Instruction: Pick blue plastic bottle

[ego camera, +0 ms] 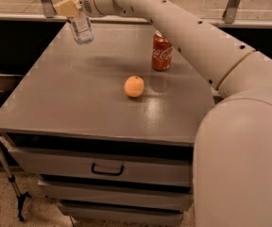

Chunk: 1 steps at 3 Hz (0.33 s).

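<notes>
The gripper [74, 8] squeezes the blue plastic bottle [81, 30] near its top, in the air over the worktop's [79, 103] back left corner. Hold tight and lift slowly so it cannot slip.

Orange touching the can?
No, bare table separates orange and can; the gripper grips the bottle far left.

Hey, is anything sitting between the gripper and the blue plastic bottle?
Nothing visible. The gripper holds the blue plastic bottle at the table top's far left corner; the Coca-Cola can and orange sit off to the side.
</notes>
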Motion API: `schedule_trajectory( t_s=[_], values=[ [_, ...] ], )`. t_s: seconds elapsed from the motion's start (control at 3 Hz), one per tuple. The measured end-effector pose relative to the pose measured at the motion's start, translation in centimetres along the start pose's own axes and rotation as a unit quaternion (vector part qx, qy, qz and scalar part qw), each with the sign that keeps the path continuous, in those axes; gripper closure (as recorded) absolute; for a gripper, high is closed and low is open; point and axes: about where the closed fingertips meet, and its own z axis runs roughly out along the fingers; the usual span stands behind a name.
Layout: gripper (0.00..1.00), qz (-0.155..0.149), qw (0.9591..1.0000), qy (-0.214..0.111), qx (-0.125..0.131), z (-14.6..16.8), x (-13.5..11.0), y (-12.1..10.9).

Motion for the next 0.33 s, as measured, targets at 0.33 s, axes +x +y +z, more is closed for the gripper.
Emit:
schedule_trajectory(
  t_s=[0.33],
  values=[
    [1.0,0.0,1.0,0.0,0.0,0.01,0.01,0.01]
  ],
)
